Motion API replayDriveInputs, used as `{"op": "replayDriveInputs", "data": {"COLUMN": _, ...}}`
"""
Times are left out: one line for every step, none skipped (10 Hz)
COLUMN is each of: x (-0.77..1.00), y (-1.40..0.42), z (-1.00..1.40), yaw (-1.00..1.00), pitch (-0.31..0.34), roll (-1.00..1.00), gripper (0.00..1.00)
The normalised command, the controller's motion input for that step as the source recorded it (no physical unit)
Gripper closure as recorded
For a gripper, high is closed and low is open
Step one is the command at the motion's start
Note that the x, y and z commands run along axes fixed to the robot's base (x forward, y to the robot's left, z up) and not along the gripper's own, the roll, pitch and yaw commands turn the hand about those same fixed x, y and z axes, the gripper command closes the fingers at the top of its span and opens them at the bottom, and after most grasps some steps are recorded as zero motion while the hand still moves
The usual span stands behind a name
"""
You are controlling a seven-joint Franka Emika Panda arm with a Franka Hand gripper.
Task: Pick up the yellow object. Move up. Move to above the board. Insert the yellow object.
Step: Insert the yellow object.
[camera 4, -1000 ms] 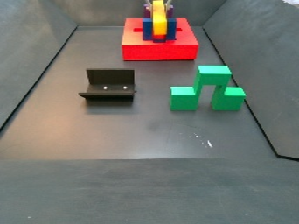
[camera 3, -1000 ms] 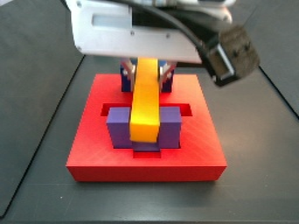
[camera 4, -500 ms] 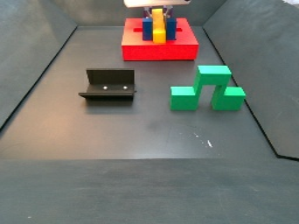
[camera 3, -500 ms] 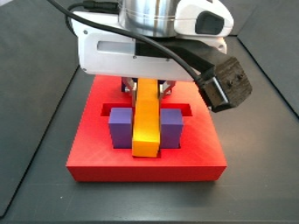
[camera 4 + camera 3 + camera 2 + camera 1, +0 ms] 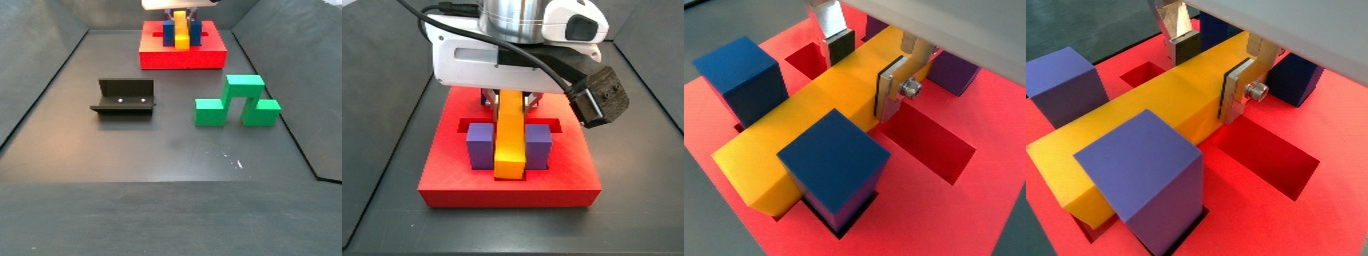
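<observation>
The yellow object (image 5: 510, 135) lies flat along a slot of the red board (image 5: 476, 185), between two purple blocks (image 5: 480, 145). It also shows in both wrist views (image 5: 1146, 120) (image 5: 804, 130) and small in a side view (image 5: 179, 33). The gripper (image 5: 510, 100) stands over the middle of the bar. In both wrist views the gripper (image 5: 1211, 78) (image 5: 865, 78) has a finger on each long side of the bar, pads against it, shut on it. Blue blocks (image 5: 831, 160) stand on the board (image 5: 978, 150) too.
The board (image 5: 181, 58) sits at the far end of the dark floor. The fixture (image 5: 124, 97) stands mid-left, and a green stepped block (image 5: 238, 102) mid-right. Dark sloped walls bound the floor on both sides.
Over the last second the gripper came down with the bar, and the bar went from above the purple blocks into the slot. In the last half second nothing moved.
</observation>
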Motion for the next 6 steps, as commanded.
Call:
{"op": "replayDriveInputs", "data": {"x": 0.0, "y": 0.12, "z": -0.17, "yaw": 0.21, "pitch": 0.057, "roll": 0.18, "gripper": 1.0}}
{"op": "replayDriveInputs", "data": {"x": 0.0, "y": 0.0, "z": -0.19, "yaw": 0.15, "pitch": 0.003, "roll": 0.21, "gripper": 1.0}}
{"op": "replayDriveInputs", "data": {"x": 0.0, "y": -0.09, "z": -0.31, "yaw": 0.09, "pitch": 0.0, "roll": 0.18, "gripper": 1.0}}
{"op": "replayDriveInputs", "data": {"x": -0.1, "y": -0.24, "z": -0.42, "yaw": 0.19, "pitch": 0.0, "roll": 0.27, "gripper": 1.0}}
{"op": "replayDriveInputs", "data": {"x": 0.0, "y": -0.13, "z": -0.4, "yaw": 0.14, "pitch": 0.0, "roll": 0.24, "gripper": 1.0}}
{"op": "replayDriveInputs", "data": {"x": 0.0, "y": 0.0, "z": 0.0, "yaw": 0.0, "pitch": 0.0, "roll": 0.0, "gripper": 1.0}}
